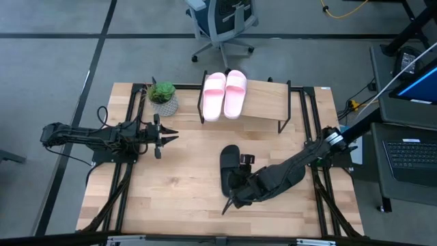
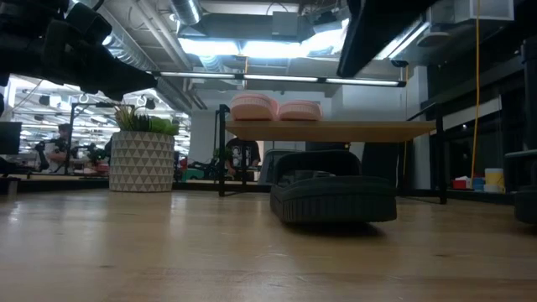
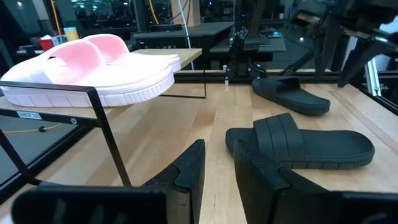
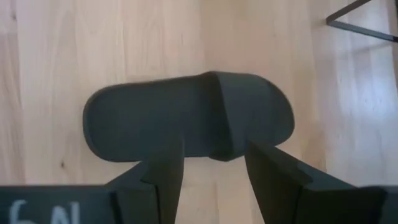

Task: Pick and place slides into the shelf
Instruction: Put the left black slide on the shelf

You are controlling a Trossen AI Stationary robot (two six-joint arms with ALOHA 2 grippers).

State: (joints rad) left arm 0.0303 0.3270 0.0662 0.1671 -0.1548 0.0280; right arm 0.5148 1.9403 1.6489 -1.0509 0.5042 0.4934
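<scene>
Now | right end effector (image 4: 211, 177) spread above black slide (image 4: 186, 124) | slide's length toward shelf (image 1: 266, 102)

Two slides (image 1: 224, 94) side by side on shelf (image 1: 266, 102) left end; plant pot (image 1: 163, 99) left of shelf; other slides (image 1: 230, 167) on counter (image 1: 177, 198) before shelf

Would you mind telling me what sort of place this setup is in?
Probably a robotics lab or workshop: exposed ceiling ducts and strip lights, an office chair on grey floor, and a laptop on a side bench beside the wooden table.
</scene>
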